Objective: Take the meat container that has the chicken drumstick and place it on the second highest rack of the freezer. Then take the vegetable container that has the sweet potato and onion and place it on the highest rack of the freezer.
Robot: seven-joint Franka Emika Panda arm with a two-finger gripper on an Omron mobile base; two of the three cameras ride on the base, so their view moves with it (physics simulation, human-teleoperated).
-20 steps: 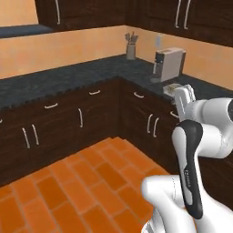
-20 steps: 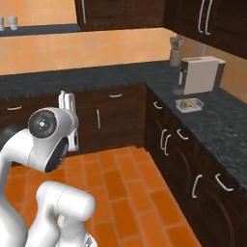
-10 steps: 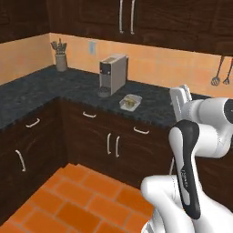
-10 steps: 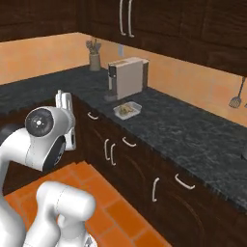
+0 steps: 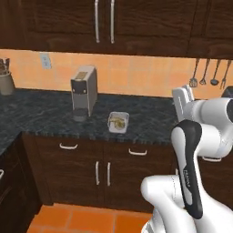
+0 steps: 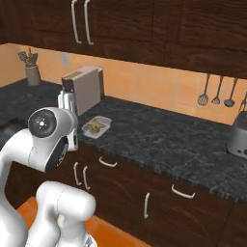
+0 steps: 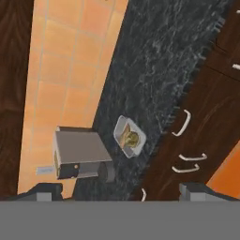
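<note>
A small clear container (image 5: 118, 122) lies on the dark stone counter (image 5: 150, 123), just right of the coffee machine. It holds a golden-brown lump of food, too small to tell as meat or vegetables. The same container (image 6: 96, 127) is near the counter's front edge, and in the hand view the container (image 7: 129, 137) appears far below. My gripper (image 5: 183, 92) is raised in front of the counter, well back from the container and right of it. The gripper (image 6: 67, 98) points forward and down. In the hand view the gripper (image 7: 123, 191) has its tips wide apart, open with nothing between them.
A grey coffee machine (image 5: 83, 93) stands on the counter by the wall. A utensil pot (image 5: 5, 80) sits at the far left, and ladles (image 6: 216, 91) hang on the backsplash. A toaster (image 6: 239, 135) stands at the right. Dark cabinets run above and below.
The whole picture has swung as the base turned: the counter corner slid off to the left, and the coffee machine and container now face the cameras. The gripper stays open.
</note>
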